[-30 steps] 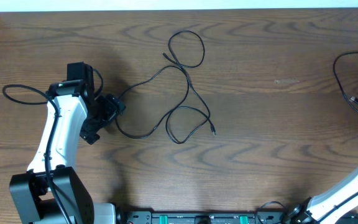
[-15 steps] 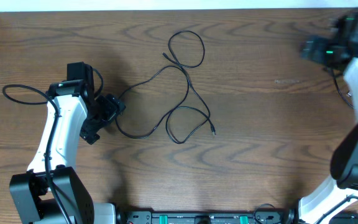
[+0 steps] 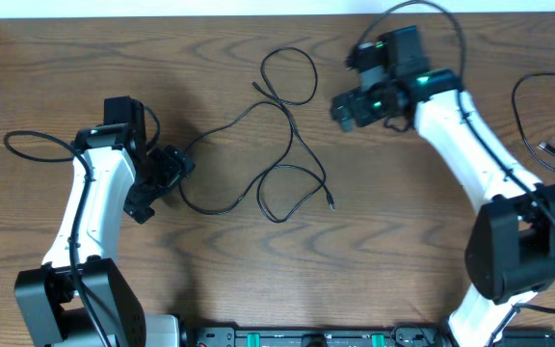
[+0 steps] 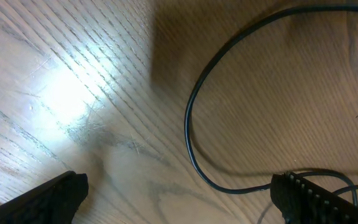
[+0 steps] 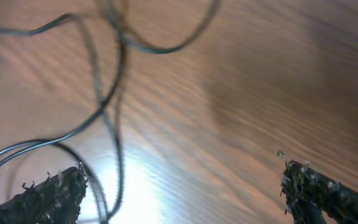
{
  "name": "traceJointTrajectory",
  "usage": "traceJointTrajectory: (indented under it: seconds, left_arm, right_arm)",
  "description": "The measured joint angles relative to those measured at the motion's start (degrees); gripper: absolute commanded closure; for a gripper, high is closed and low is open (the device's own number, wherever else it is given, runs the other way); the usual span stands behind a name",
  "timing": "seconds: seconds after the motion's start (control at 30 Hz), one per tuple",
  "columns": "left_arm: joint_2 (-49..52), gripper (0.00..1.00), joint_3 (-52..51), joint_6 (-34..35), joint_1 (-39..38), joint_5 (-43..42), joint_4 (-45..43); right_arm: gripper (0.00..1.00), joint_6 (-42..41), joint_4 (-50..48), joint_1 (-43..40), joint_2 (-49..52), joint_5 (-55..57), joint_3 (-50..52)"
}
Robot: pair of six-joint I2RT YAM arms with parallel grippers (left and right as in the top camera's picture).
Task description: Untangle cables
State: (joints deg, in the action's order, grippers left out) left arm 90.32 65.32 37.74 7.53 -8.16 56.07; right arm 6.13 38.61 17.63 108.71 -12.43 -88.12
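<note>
A thin black cable (image 3: 292,135) lies in loops across the middle of the wooden table, one plug end at the lower right of its loops (image 3: 330,203). Its left loop runs to my left gripper (image 3: 177,173), which is open with the cable (image 4: 190,134) on the table between its fingers (image 4: 179,196). My right gripper (image 3: 340,111) is open and hovers just right of the cable's upper loops; its wrist view shows blurred cable strands (image 5: 114,74) near its left finger, nothing held. A second black cable (image 3: 533,135) lies at the far right edge.
The arms' own thicker black leads curl at the left (image 3: 37,145) and above the right arm (image 3: 432,14). The table's far edge meets a white strip (image 3: 277,8). A black rail with green parts (image 3: 306,337) runs along the front edge.
My right arm has swung in from the far right edge to the table's middle, ending beside the cable's upper loops. The left arm and the middle cable have not moved; the cable at the far right has shifted slightly.
</note>
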Motion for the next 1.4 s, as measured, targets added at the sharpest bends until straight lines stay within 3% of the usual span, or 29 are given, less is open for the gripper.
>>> traceJointTrajectory:
  seconds: [0.2, 0.63, 0.97, 1.03, 1.13, 1.2, 1.4]
  left_arm:
    - [0.0, 0.01, 0.0, 0.0, 0.0, 0.0, 0.0]
    - [0.0, 0.01, 0.0, 0.0, 0.0, 0.0, 0.0]
    - [0.0, 0.01, 0.0, 0.0, 0.0, 0.0, 0.0]
    - [0.0, 0.01, 0.0, 0.0, 0.0, 0.0, 0.0]
    - [0.0, 0.01, 0.0, 0.0, 0.0, 0.0, 0.0]
    - [0.0, 0.01, 0.0, 0.0, 0.0, 0.0, 0.0]
    - [0.0, 0.01, 0.0, 0.0, 0.0, 0.0, 0.0]
  right_arm:
    - [0.02, 0.8, -2.0, 6.0, 0.0, 0.9, 2.5]
    - [0.07, 1.0, -15.4, 13.1, 0.0, 1.7, 19.3]
    - [0.38, 1.6, -23.2, 13.5, 0.0, 1.9, 27.6]
    - [0.50, 1.9, -24.6, 13.5, 0.0, 1.9, 28.3]
    - [0.76, 1.7, -25.3, 13.5, -0.1, 2.1, 28.8]
    - [0.86, 1.9, -25.5, 13.5, -0.2, 2.1, 29.0]
    - [0.97, 1.8, -25.7, 13.5, -0.2, 4.8, 29.1]
